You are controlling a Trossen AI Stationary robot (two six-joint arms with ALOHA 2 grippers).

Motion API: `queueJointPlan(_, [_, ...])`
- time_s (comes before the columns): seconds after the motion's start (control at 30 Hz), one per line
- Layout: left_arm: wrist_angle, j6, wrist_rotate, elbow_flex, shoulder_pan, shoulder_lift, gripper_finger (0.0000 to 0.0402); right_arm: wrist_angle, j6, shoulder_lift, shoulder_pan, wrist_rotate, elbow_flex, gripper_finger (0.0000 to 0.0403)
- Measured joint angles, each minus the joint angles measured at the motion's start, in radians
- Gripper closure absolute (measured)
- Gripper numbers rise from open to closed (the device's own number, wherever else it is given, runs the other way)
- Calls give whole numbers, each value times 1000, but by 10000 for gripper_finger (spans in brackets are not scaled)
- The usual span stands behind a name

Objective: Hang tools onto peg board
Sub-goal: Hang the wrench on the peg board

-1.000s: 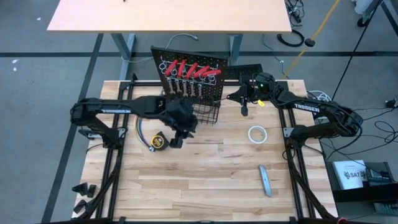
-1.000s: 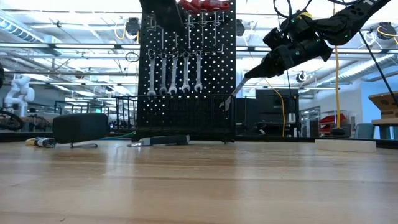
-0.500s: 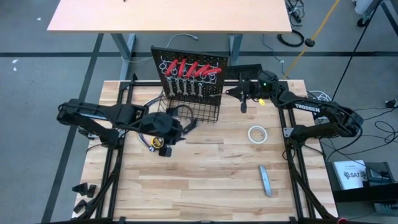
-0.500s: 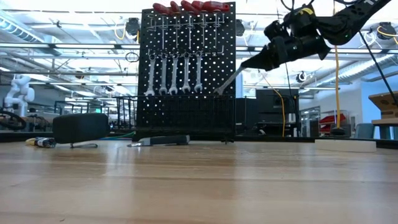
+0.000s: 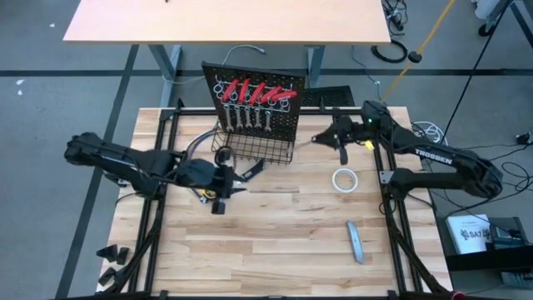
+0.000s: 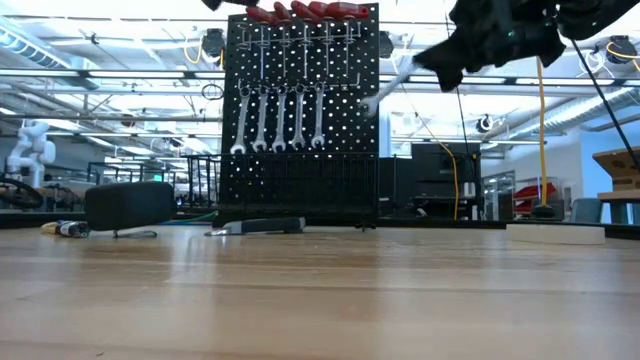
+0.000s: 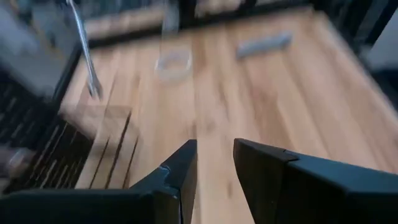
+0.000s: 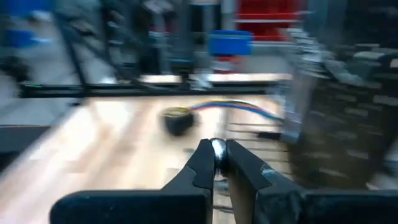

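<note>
Gripping a silver wrench (image 6: pixel 385 85), the right tool (image 5: pixel 340 140) is clamped on its shank and holds it in the air just off the right edge of the peg board (image 5: pixel 287 82); in the right wrist view the fingers (image 8: pixel 202 163) pinch a shiny metal piece between their tips. In the low view the wrench slants out toward the board, its open end near the panel's edge, though whether it touches cannot be told.

On the board, five wrenches (image 6: pixel 280 117) hang side by side below a row of red-handled tools (image 5: pixel 252 88), and a wire basket (image 5: pixel 260 148) sits at the base.

High over the surface (image 5: pixel 283 242), left of the basket, the left tool (image 5: pixel 221 200) has its fingers (image 7: pixel 180 171) apart with nothing between them. A yellow tape measure (image 5: pixel 205 193) lies just beside it, near a bundle of coloured wires (image 5: pixel 190 173).

Lying on the surface to the right are a white tape roll (image 5: pixel 344 180) and, nearer the front edge, a grey bar (image 5: pixel 356 241).
</note>
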Motion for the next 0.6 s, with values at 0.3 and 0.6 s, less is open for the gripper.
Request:
queueJointPlan(0.3, [990, -6, 147, -511, 99, 33, 290, 0, 60, 89, 150, -20, 45, 390])
queueJointPlan(0.6, [1145, -216, 245, -546, 186, 162, 290, -1, 62, 285, 293, 38, 168, 390])
